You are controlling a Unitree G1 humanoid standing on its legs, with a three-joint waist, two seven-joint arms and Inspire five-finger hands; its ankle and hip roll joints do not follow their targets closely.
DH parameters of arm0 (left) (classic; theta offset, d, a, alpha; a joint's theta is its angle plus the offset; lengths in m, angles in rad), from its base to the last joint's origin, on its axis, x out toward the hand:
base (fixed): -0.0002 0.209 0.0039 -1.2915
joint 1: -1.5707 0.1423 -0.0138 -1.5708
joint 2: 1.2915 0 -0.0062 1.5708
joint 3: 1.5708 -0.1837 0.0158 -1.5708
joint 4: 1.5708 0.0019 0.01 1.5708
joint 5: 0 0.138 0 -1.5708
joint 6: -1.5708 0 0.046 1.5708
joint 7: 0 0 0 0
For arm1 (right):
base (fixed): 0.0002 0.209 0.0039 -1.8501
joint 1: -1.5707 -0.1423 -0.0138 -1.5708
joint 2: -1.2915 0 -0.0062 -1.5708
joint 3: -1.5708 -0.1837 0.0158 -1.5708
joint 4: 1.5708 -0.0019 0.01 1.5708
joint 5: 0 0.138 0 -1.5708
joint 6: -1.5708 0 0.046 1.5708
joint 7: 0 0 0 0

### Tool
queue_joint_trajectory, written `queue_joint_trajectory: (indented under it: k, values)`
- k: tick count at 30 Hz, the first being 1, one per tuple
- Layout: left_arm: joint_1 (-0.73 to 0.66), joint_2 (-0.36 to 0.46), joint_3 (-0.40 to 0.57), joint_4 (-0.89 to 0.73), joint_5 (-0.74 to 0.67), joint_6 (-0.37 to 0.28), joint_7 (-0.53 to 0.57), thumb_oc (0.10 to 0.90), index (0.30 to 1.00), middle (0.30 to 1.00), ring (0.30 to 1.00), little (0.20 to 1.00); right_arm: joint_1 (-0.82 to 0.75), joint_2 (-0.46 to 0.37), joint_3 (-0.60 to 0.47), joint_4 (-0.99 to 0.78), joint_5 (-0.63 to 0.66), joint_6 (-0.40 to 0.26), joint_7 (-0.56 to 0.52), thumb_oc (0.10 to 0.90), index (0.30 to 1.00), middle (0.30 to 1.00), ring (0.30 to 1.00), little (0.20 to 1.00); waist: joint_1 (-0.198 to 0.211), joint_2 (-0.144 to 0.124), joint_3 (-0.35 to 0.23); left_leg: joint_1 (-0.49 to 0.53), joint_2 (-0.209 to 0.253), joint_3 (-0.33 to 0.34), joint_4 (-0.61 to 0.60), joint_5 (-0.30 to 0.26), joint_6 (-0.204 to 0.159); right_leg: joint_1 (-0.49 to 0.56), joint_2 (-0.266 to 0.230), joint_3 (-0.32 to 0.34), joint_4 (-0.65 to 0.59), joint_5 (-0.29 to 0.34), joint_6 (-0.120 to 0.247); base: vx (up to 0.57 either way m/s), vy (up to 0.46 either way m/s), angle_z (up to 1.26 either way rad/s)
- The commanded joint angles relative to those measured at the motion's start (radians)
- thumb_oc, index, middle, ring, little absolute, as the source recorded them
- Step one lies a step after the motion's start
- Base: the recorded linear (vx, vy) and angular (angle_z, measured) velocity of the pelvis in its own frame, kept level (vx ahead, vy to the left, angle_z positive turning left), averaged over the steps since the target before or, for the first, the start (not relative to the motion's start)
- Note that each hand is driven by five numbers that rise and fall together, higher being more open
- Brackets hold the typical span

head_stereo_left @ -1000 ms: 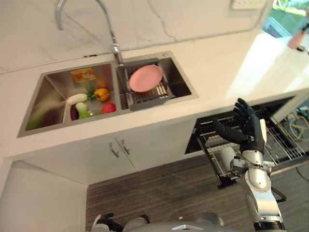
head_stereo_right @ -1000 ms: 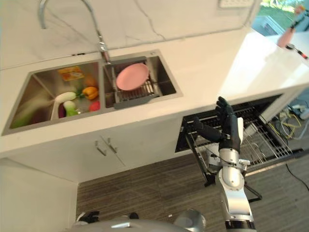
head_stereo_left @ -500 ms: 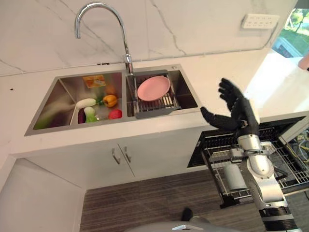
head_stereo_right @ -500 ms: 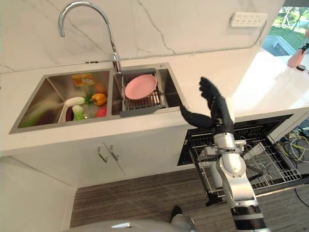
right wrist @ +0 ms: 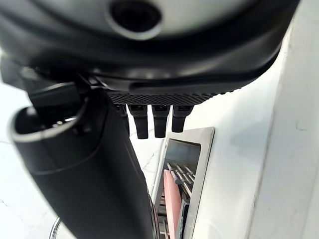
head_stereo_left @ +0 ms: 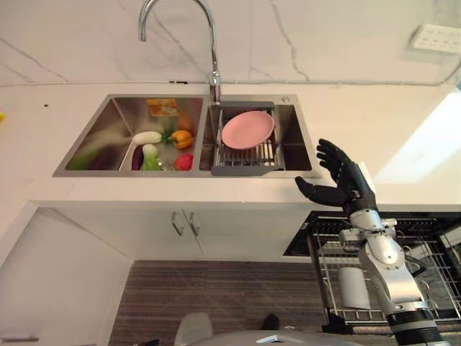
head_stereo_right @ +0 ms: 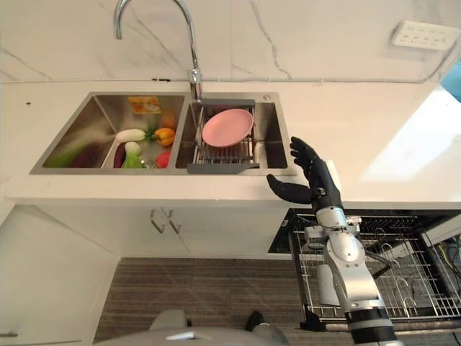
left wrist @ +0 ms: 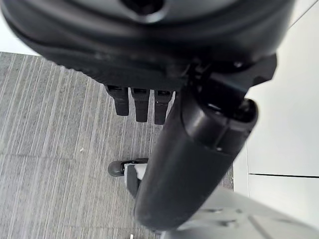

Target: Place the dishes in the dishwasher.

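I have the right hand (head_stereo_left: 344, 182) raised over the edge of the white counter (head_stereo_left: 374, 130), just right of the sink (head_stereo_left: 292, 137), fingers spread and relaxed, holding nothing. The left hand (left wrist: 142, 107) hangs low over the striped floor (left wrist: 50, 149), its fingers straight and empty as well.

The dish I am after, a pink plate (head_stereo_left: 247, 129), leans tilted in the dark drying rack (head_stereo_left: 245, 155) set in the right basin, apart from my hand. To do this reach well, I judge I should bring the hand in from the plate's near right edge, get the thumb on one face and the fingers on the other, and pinch the rim rather than the flat. It looks smooth and glossy, probably slippery, so a firm hold matters before lifting it clear of the rack's slats.

The sink is brushed steel with a curved chrome tap (head_stereo_left: 180, 21); vegetables (head_stereo_left: 162, 144) lie in the left basin. Below the counter the dishwasher's wire basket (head_stereo_right: 403, 281) is pulled out, with thin metal rods and open slots ready to take the plate upright.
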State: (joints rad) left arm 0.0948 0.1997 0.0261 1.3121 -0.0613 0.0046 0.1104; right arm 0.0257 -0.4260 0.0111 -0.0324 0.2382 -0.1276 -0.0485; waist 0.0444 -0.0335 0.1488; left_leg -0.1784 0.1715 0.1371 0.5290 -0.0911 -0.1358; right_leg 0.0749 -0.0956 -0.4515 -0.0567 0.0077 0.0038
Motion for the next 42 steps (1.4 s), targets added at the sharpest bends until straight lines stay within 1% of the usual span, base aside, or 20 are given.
queue_joint_trajectory:
  k: [1, 2, 4, 5, 6, 7, 9, 11, 13, 14, 15, 16, 17, 21, 23, 29, 30, 32, 35, 42]
  values:
    - [0.004, 0.017, -0.008, 0.016, 0.015, -0.016, 0.019, 0.800, 0.900, 0.900, 0.900, 0.900, -0.066, -0.025, -0.085, -0.113, -0.031, -0.103, -0.039, 0.800, 0.900, 0.900, 0.900, 0.900, 0.005, -0.011, -0.019, 0.030, -0.018, 0.026, -0.164, -0.009, 0.027, 0.048, -0.058, 0.041, 0.064, -0.121, 0.077, 0.07, 0.227, 0.04]
    - [0.009, 0.014, -0.011, 0.022, 0.019, -0.017, 0.013, 0.800, 0.900, 0.900, 0.900, 0.900, -0.070, -0.026, -0.089, -0.097, -0.060, -0.100, -0.048, 0.800, 0.900, 0.900, 0.900, 0.900, 0.006, 0.002, -0.029, 0.059, -0.043, 0.034, -0.292, 0.014, 0.049, 0.031, -0.065, 0.029, 0.069, -0.098, 0.087, 0.07, 0.258, 0.04]
    - [0.011, 0.015, -0.009, 0.025, 0.023, -0.019, 0.018, 0.800, 0.900, 0.900, 0.900, 0.900, -0.068, -0.021, -0.090, -0.087, -0.064, -0.105, -0.053, 0.800, 0.900, 0.900, 0.900, 0.900, 0.007, 0.005, -0.030, 0.080, -0.049, 0.027, -0.324, 0.019, 0.053, 0.033, -0.068, 0.032, 0.071, -0.099, 0.095, 0.06, 0.190, -0.03]
    - [0.014, 0.007, -0.013, 0.025, 0.024, -0.021, 0.017, 0.800, 0.900, 0.900, 0.900, 0.900, -0.061, -0.013, -0.091, -0.077, -0.072, -0.104, -0.058, 0.800, 0.900, 0.900, 0.900, 0.900, 0.009, 0.009, -0.033, 0.090, -0.066, 0.007, -0.341, 0.018, 0.057, 0.029, -0.076, 0.036, 0.084, -0.093, 0.104, 0.11, 0.271, -0.21]
    - [0.011, 0.006, -0.018, 0.022, 0.029, -0.018, 0.015, 0.800, 0.900, 0.900, 0.900, 0.900, -0.044, 0.003, -0.098, -0.075, -0.090, -0.096, -0.054, 0.800, 0.900, 0.900, 0.900, 0.900, 0.004, 0.020, -0.036, 0.135, -0.085, 0.003, -0.416, 0.025, 0.075, 0.015, -0.097, 0.034, 0.151, -0.093, 0.115, 0.11, 0.270, -0.19]
    - [0.011, 0.006, -0.018, 0.022, 0.029, -0.018, 0.015, 0.800, 0.900, 0.900, 0.900, 0.900, -0.044, 0.003, -0.098, -0.075, -0.090, -0.096, -0.054, 0.800, 0.900, 0.900, 0.900, 0.900, 0.004, 0.020, -0.036, 0.135, -0.085, 0.003, -0.416, 0.025, 0.075, 0.015, -0.097, 0.034, 0.151, -0.093, 0.115, 0.09, 0.266, -0.29]
    - [0.006, 0.009, -0.024, 0.006, 0.030, -0.016, 0.011, 0.800, 0.900, 0.900, 0.900, 0.900, -0.040, 0.018, -0.103, -0.079, -0.109, -0.095, -0.056, 0.800, 0.900, 0.900, 0.900, 0.900, -0.004, 0.032, -0.034, 0.165, -0.100, 0.007, -0.451, 0.025, 0.108, -0.027, -0.135, 0.037, 0.277, -0.091, 0.135, 0.05, 0.240, -0.16]
    - [-0.003, 0.019, -0.028, -0.005, 0.030, -0.011, 0.010, 0.800, 0.900, 0.900, 0.900, 0.900, -0.038, 0.029, -0.101, -0.090, -0.119, -0.091, -0.046, 0.800, 0.900, 0.900, 0.900, 0.900, -0.013, 0.033, -0.017, 0.180, -0.115, -0.004, -0.460, 0.024, 0.135, -0.080, -0.166, 0.062, 0.405, -0.070, 0.154, 0.02, 0.197, 0.04]
    - [-0.006, 0.022, -0.028, -0.003, 0.033, -0.010, 0.010, 0.800, 0.900, 0.900, 0.900, 0.900, -0.038, 0.036, -0.098, -0.090, -0.127, -0.093, -0.047, 0.800, 0.900, 0.900, 0.900, 0.900, -0.017, 0.034, -0.011, 0.189, -0.118, -0.009, -0.468, 0.021, 0.142, -0.099, -0.169, 0.083, 0.428, -0.068, 0.161, 0.03, 0.056, 0.06]
    - [-0.006, 0.022, -0.026, 0.001, 0.041, -0.010, 0.014, 0.800, 0.900, 0.900, 0.900, 0.900, -0.033, 0.034, -0.097, -0.098, -0.156, -0.093, -0.053, 0.800, 0.900, 0.900, 0.900, 0.900, -0.015, 0.032, -0.017, 0.207, -0.122, -0.018, -0.492, 0.018, 0.139, -0.083, -0.172, 0.092, 0.340, -0.075, 0.152, 0.06, -0.073, 0.07]
    - [-0.014, 0.022, -0.040, 0.004, 0.063, -0.015, 0.010, 0.800, 0.900, 0.900, 0.900, 0.900, -0.043, 0.001, -0.107, -0.132, -0.255, -0.103, -0.087, 0.800, 0.900, 0.900, 0.900, 0.900, -0.018, 0.029, -0.021, 0.211, -0.119, -0.021, -0.507, 0.024, 0.131, -0.097, -0.193, 0.097, 0.251, -0.021, 0.157, 0.06, -0.073, -0.01]
    - [-0.014, 0.022, -0.040, 0.004, 0.063, -0.015, 0.010, 0.800, 0.900, 0.900, 0.900, 0.900, -0.043, 0.000, -0.107, -0.132, -0.255, -0.103, -0.088, 0.800, 0.900, 0.900, 0.900, 0.900, -0.018, 0.030, -0.021, 0.212, -0.118, -0.021, -0.507, 0.025, 0.131, -0.096, -0.192, 0.097, 0.248, -0.018, 0.157, 0.01, -0.101, -0.05]
    - [-0.025, 0.019, -0.052, 0.004, 0.082, -0.020, 0.007, 0.800, 0.900, 0.900, 0.900, 0.900, -0.054, -0.017, -0.086, -0.136, -0.289, -0.103, -0.087, 0.800, 0.900, 0.900, 0.900, 0.900, -0.018, 0.019, -0.034, 0.211, -0.124, -0.011, -0.518, 0.030, 0.123, -0.069, -0.191, 0.079, 0.149, -0.009, 0.167, 0.04, -0.073, 0.04]
    - [-0.028, 0.018, -0.069, 0.010, 0.129, -0.019, -0.002, 0.800, 0.900, 0.900, 0.900, 0.900, -0.073, -0.047, -0.047, -0.130, -0.340, -0.104, -0.085, 0.800, 0.900, 0.900, 0.900, 0.900, -0.005, 0.005, -0.074, 0.242, -0.120, 0.012, -0.581, 0.047, 0.106, -0.006, -0.170, 0.049, 0.050, 0.010, 0.177, 0.06, -0.064, 0.09]
    - [-0.035, 0.008, -0.081, 0.010, 0.143, -0.019, -0.008, 0.800, 0.900, 0.900, 0.900, 0.900, -0.094, -0.098, -0.008, -0.151, -0.399, -0.098, -0.066, 0.800, 0.900, 0.900, 0.900, 0.900, 0.000, 0.001, -0.091, 0.262, -0.108, 0.015, -0.601, 0.054, 0.096, 0.020, -0.152, 0.047, 0.011, 0.019, 0.179, 0.07, -0.108, 0.01]
    - [-0.058, 0.005, -0.175, -0.026, 0.234, -0.030, -0.029, 0.800, 0.900, 0.900, 0.900, 0.900, -0.175, -0.190, 0.063, -0.144, -0.433, -0.105, -0.042, 0.800, 0.900, 0.900, 0.900, 0.900, -0.003, 0.006, -0.104, 0.278, -0.097, 0.015, -0.610, 0.054, 0.086, 0.043, -0.130, 0.055, -0.028, 0.015, 0.174, 0.03, -0.050, -0.08]
    - [-0.057, 0.009, -0.184, -0.030, 0.243, -0.031, -0.032, 0.800, 0.900, 0.900, 0.900, 0.900, -0.201, -0.231, 0.082, -0.139, -0.463, -0.107, -0.042, 0.800, 0.900, 0.900, 0.900, 0.900, -0.001, 0.009, -0.107, 0.294, -0.091, 0.017, -0.612, 0.047, 0.081, 0.057, -0.122, 0.058, -0.031, 0.005, 0.173, 0.05, -0.033, -0.14]
    - [-0.058, 0.012, -0.182, -0.031, 0.242, -0.032, -0.031, 0.800, 0.900, 0.900, 0.900, 0.900, -0.214, -0.253, 0.089, -0.136, -0.491, -0.107, -0.052, 0.800, 0.900, 0.900, 0.900, 0.900, 0.000, 0.008, -0.109, 0.294, -0.091, 0.017, -0.613, 0.050, 0.080, 0.057, -0.122, 0.058, -0.031, 0.007, 0.171, 0.02, -0.018, -0.07]
    - [-0.061, 0.020, -0.184, -0.025, 0.245, -0.033, -0.026, 0.800, 0.900, 0.900, 0.900, 0.900, -0.281, -0.342, 0.131, -0.107, -0.588, -0.101, -0.077, 0.800, 0.900, 0.900, 0.900, 0.900, 0.008, 0.008, -0.108, 0.304, -0.086, 0.014, -0.612, 0.045, 0.075, 0.067, -0.115, 0.057, -0.030, 0.001, 0.169, 0.03, -0.008, 0.00]
    - [-0.047, 0.031, -0.175, -0.001, 0.242, -0.030, -0.018, 0.800, 0.900, 0.900, 0.900, 0.900, -0.379, -0.401, 0.216, -0.058, -0.649, -0.086, -0.099, 0.800, 0.900, 0.900, 0.900, 0.900, 0.024, 0.002, -0.109, 0.303, -0.088, 0.011, -0.616, 0.046, 0.076, 0.067, -0.116, 0.052, -0.030, 0.004, 0.168, 0.01, 0.000, 0.01]
